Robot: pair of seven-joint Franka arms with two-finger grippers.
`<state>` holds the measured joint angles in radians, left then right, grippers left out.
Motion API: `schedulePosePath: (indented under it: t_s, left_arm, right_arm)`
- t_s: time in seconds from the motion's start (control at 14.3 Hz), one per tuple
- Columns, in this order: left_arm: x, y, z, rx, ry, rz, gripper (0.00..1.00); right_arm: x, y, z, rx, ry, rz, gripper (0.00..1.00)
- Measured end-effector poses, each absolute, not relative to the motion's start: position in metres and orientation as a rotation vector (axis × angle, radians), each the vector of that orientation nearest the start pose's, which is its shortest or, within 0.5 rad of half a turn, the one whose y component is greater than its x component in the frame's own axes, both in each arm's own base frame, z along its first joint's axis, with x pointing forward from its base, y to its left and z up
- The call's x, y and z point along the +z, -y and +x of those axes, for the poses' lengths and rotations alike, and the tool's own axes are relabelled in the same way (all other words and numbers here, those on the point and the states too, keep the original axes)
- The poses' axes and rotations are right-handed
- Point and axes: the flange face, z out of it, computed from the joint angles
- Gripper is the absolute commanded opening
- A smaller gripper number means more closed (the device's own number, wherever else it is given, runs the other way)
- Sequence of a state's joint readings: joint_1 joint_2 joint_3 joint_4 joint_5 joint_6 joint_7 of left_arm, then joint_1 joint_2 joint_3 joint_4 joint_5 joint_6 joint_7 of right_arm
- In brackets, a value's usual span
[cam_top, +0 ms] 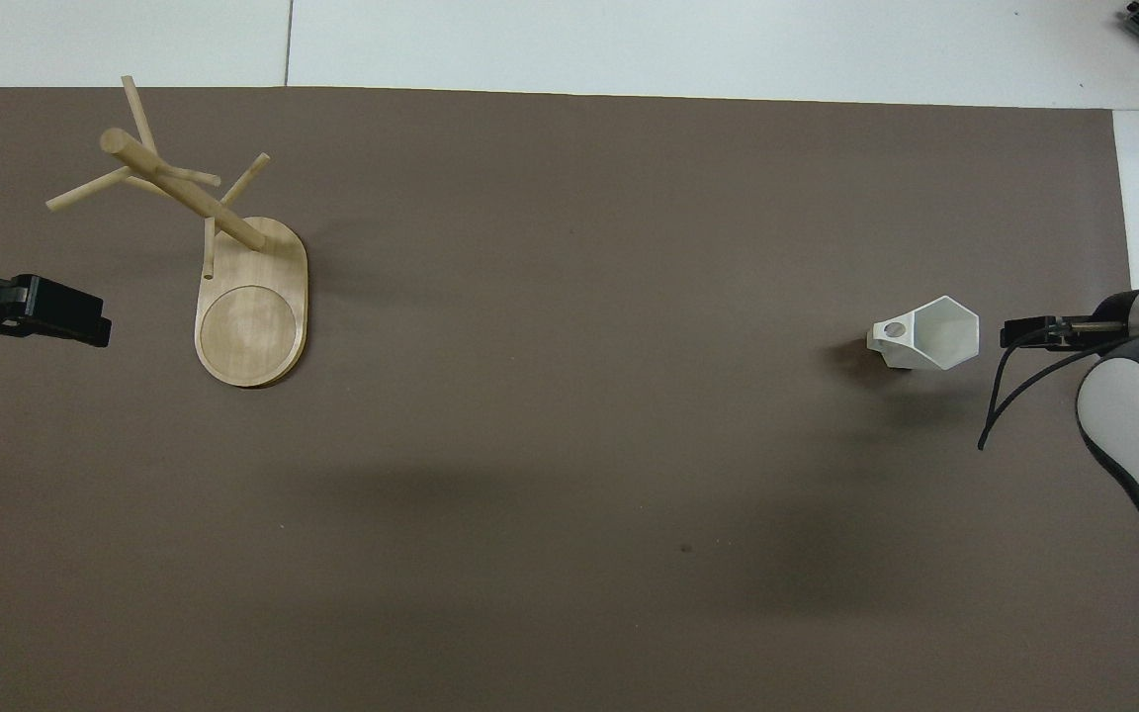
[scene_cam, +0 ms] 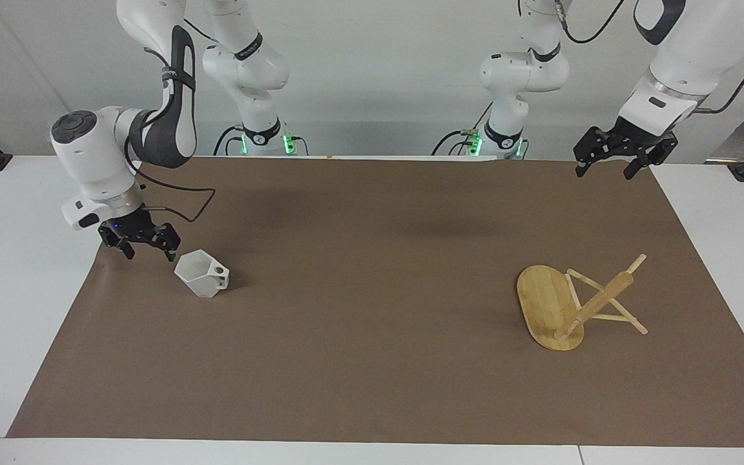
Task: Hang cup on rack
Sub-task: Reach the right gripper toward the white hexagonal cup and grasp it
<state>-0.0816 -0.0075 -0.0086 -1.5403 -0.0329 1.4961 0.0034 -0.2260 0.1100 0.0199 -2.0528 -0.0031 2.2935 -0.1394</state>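
White table [scene_cam: 17, 310], brown mat [scene_cam: 372, 361] over most of it; plain pale wall [scene_cam: 378, 77].

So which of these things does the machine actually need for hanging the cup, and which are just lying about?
Needed for the job:
- small white faceted cup, toward the right arm's end
- light bamboo rack with thin pegs, toward the left arm's end
- right gripper, open, low beside the cup
- left gripper, open, waiting up high

Just there:
- brown paper sheet covering the table
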Motion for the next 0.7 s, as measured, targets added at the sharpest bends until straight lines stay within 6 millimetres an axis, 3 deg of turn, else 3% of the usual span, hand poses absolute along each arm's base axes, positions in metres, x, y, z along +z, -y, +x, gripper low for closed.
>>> schedulePosePath:
  t_s: [0.28, 0.7]
  left_arm:
    - [0.637, 0.053, 0.542, 0.060, -0.151, -3.168, 1.00]
    - [0.637, 0.053, 0.542, 0.060, -0.151, -3.168, 1.00]
  right_arm:
    - [0.388, 0.104, 0.577, -0.237, -0.126, -3.151, 1.00]
    - [0.362, 0.105, 0.582, -0.257, -0.140, -3.149, 0.98]
